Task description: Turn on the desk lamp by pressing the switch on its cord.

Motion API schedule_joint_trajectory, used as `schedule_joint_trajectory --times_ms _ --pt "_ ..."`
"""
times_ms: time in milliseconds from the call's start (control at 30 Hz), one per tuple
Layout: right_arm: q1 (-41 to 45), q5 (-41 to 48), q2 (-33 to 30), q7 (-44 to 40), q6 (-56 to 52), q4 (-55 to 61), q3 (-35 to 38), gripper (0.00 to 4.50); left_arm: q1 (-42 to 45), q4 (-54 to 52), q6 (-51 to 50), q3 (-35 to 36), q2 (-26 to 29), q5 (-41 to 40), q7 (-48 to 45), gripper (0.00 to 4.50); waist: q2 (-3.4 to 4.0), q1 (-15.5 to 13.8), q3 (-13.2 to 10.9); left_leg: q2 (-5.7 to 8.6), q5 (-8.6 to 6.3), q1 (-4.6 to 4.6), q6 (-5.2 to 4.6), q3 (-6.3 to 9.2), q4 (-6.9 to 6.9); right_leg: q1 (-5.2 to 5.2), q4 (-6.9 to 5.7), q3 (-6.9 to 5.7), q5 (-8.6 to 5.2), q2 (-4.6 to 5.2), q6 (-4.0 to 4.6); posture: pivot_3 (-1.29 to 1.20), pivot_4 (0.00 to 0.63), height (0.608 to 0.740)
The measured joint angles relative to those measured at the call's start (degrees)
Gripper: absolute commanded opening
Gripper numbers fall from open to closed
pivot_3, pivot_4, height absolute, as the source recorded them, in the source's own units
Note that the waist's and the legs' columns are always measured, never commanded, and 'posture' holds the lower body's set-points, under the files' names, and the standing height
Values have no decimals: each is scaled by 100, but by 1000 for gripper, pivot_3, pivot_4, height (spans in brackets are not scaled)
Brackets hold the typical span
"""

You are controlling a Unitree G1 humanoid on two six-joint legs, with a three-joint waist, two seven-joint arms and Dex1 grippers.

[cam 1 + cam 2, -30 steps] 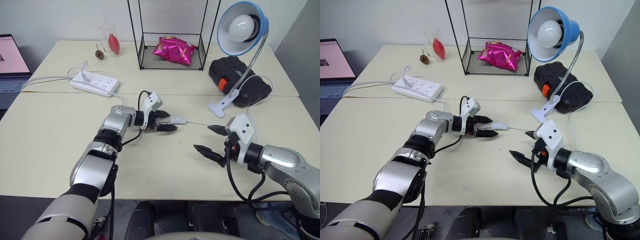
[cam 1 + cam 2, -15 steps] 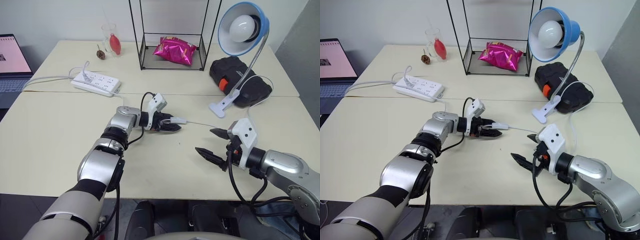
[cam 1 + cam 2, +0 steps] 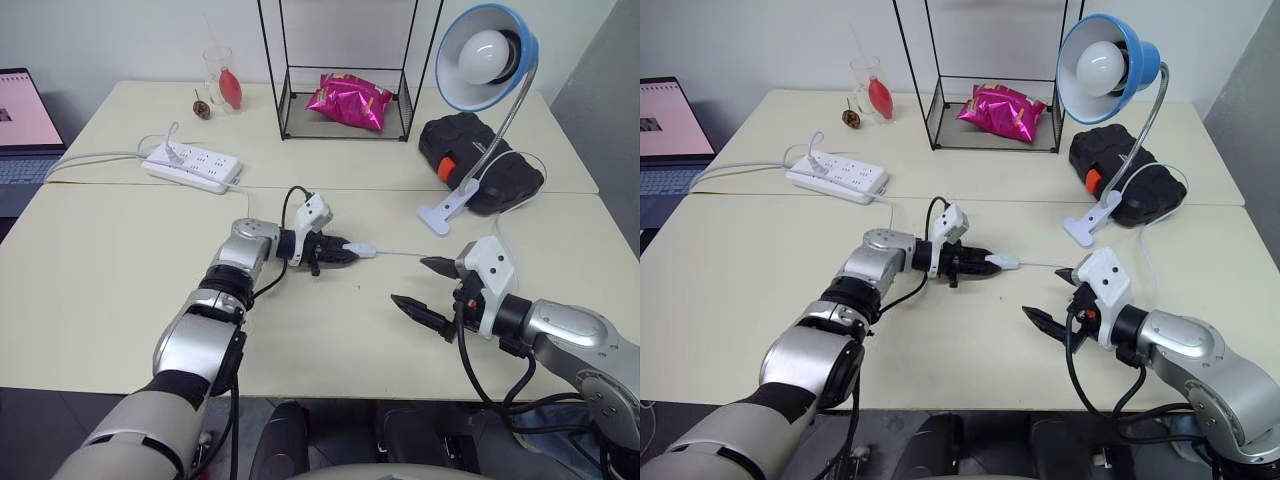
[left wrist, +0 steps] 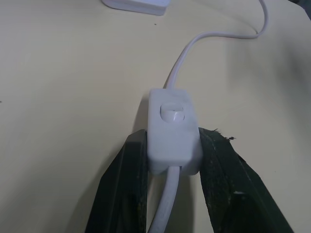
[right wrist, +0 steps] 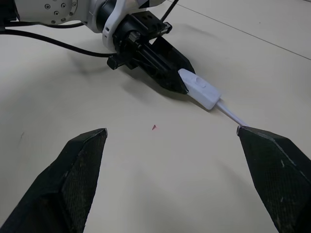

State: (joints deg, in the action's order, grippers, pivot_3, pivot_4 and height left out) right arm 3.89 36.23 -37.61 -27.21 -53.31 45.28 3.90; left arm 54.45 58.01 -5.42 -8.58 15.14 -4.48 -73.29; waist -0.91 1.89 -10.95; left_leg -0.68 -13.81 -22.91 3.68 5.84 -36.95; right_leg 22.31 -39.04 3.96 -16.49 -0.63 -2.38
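Observation:
The desk lamp (image 3: 487,55), with its blue shade and white bulb, stands clipped at the back right and shows no glow. Its thin white cord (image 3: 400,254) runs across the table to the small white switch (image 3: 362,250). My left gripper (image 3: 340,253) is shut on the switch, which sits between the two black fingers (image 4: 131,165) with its rocker button (image 4: 173,113) facing up. The cord (image 4: 184,51) leaves the switch at both ends. My right gripper (image 3: 425,287) hovers open to the right of the switch (image 5: 200,88) and holds nothing.
A white power strip (image 3: 190,165) lies at the back left, beside a laptop (image 3: 20,120). A wire rack (image 3: 283,70) with a pink bag (image 3: 347,100) in it, a glass (image 3: 222,80) and a black case (image 3: 480,160) stand along the back.
My left gripper's fingers have closed from wide open onto the switch. The right gripper has stayed open in place.

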Motion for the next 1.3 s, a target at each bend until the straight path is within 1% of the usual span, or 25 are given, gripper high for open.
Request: schedule_joint_trajectory --times_ms 67,133,167,233,333,367,467,533,600,733,900,1000,1100,1167,1233,1300 --pt "-27 43 18 1 35 5 23 4500 -157 -383 218 13 52 15 75 1117 0 -4 0 0 0 0 0 1 0 -1 0 -1 0 0 0 0 150 740" --pt "-307 135 193 44 100 43 213 4500 -605 -1326 548 116 75 -5 374 1117 0 -8 0 -3 0 -1 0 3 3 -1 3 1 0 2 1 0 150 740" --pt "-466 237 346 108 115 72 282 4500 -840 -1807 625 177 91 -35 511 1117 0 -9 0 -5 0 -1 1 4 2 -1 0 1 12 3 22 0 150 740" --pt "-648 405 589 210 118 84 351 4500 -1157 -2548 597 234 99 -156 708 1117 0 -4 0 -4 0 0 1 3 2 -1 0 1 15 3 27 0 150 740" --pt "-694 558 698 324 119 101 400 4500 -1322 -3131 473 238 111 -229 897 1117 0 -8 1 0 0 3 1 2 -2 -5 -1 1 9 3 12 0 150 740" --pt "-778 616 892 449 133 131 440 4500 -1490 -3497 437 277 119 -255 1017 1117 -2 -4 2 -4 0 8 1 4 0 -9 1 2 1 2 -2 0 150 740" --pt "-1061 1008 2089 1116 140 35 326 4500 -2128 -4597 153 391 140 -439 1443 1117 2 16 4 -17 0 13 1 8 4 -5 -9 3 -1 -7 2 0 150 740" --pt "-960 1238 2762 1585 159 -163 262 4500 -2323 -5049 -168 399 139 -556 1640 1117 2 10 4 -14 2 12 2 12 1 -5 -12 0 2 -8 5 0 150 740" --pt "-852 1595 3175 1955 152 -318 292 4500 -2399 -5399 -446 422 147 -696 1783 1117 1 3 5 -13 5 15 4 12 -1 -11 -9 0 5 -7 2 0 150 740" --pt "-595 2420 3655 2624 124 -668 397 4500 -2477 -5832 -876 442 206 -930 1985 1117 2 -1 5 -10 5 10 4 8 0 -8 -2 2 5 -6 2 0 150 740" --pt "-475 2918 3580 3095 144 -799 417 4500 -2512 -5962 -1142 442 286 -1100 2144 1117 2 0 5 -10 4 7 4 5 5 -4 1 2 3 -5 4 0 150 740" --pt "-471 3072 3492 3233 186 -820 407 4500 -2513 -5970 -1173 440 317 -1128 2168 1117 2 3 5 -10 5 8 4 5 5 -4 -1 2 3 -6 4 0 150 740" --pt "-349 3238 3544 3351 292 -980 393 4500 -2525 -5997 -1215 440 341 -1169 2207 1117 2 6 5 -11 5 10 3 4 4 -4 -3 3 4 -6 4 0 150 740" --pt "-116 3330 3679 3428 406 -1171 372 4500 -2599 -6134 -1290 438 382 -1223 2254 1117 2 21 5 -13 5 13 3 3 4 -5 -3 5 4 -8 4 0 150 740" --pt "404 3374 3976 3537 619 -1572 376 4500 -2765 -6350 -1345 349 379 -1232 2268 1117 5 76 4 -13 5 13 3 -3 5 -2 -4 10 5 -8 4 0 150 740" --pt "685 3463 4056 3577 731 -1727 341 4500 -2840 -6488 -1413 223 377 -1247 2271 1117 5 86 4 -14 5 10 3 3 9 -2 -3 4 3 -8 7 0 150 740"
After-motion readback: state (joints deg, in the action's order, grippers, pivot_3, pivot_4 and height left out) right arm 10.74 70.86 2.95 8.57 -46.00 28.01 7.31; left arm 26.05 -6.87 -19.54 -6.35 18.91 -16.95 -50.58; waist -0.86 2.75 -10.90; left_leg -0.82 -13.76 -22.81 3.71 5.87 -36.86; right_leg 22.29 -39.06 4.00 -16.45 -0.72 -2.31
